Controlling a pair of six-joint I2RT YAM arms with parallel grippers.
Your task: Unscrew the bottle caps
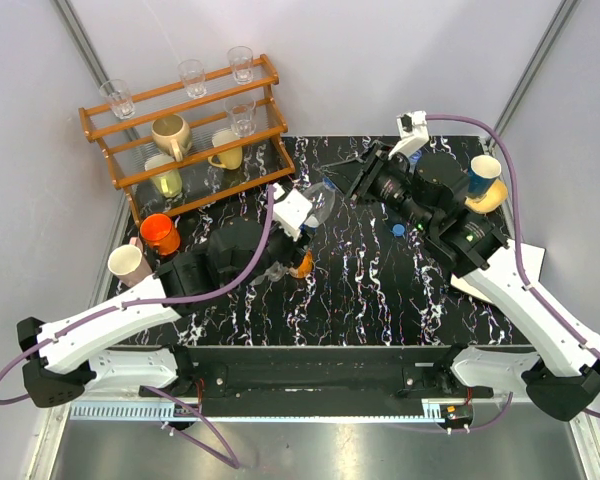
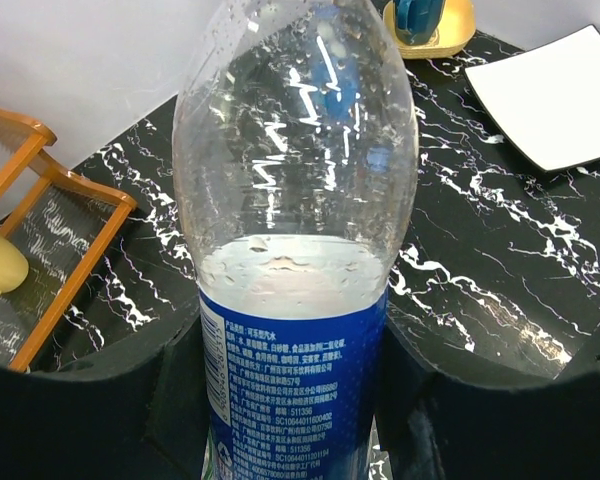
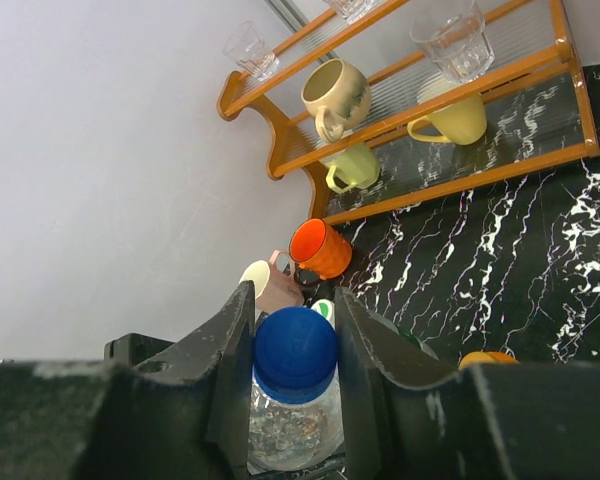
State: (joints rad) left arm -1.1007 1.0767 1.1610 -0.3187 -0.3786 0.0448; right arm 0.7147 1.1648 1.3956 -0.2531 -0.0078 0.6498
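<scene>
A clear bottle with a blue label (image 2: 295, 200) looks empty and fills the left wrist view. My left gripper (image 2: 292, 400) is shut on its labelled body and holds it tilted over the table's middle (image 1: 320, 205). My right gripper (image 3: 294, 340) is shut on the bottle's blue cap (image 3: 295, 345), one finger on each side. In the top view the right gripper (image 1: 348, 180) meets the bottle's neck from the right. A squat orange bottle (image 1: 302, 262) lies just under the left arm. The other two bottles cannot be made out.
A wooden rack (image 1: 190, 130) with glasses and mugs stands at the back left. An orange mug (image 1: 160, 232) and a cream mug (image 1: 128, 264) sit in front of it. A blue cup on a yellow saucer (image 1: 485, 180) and a white sheet (image 1: 480, 290) are on the right. A loose blue cap (image 1: 398, 229) lies mid-table.
</scene>
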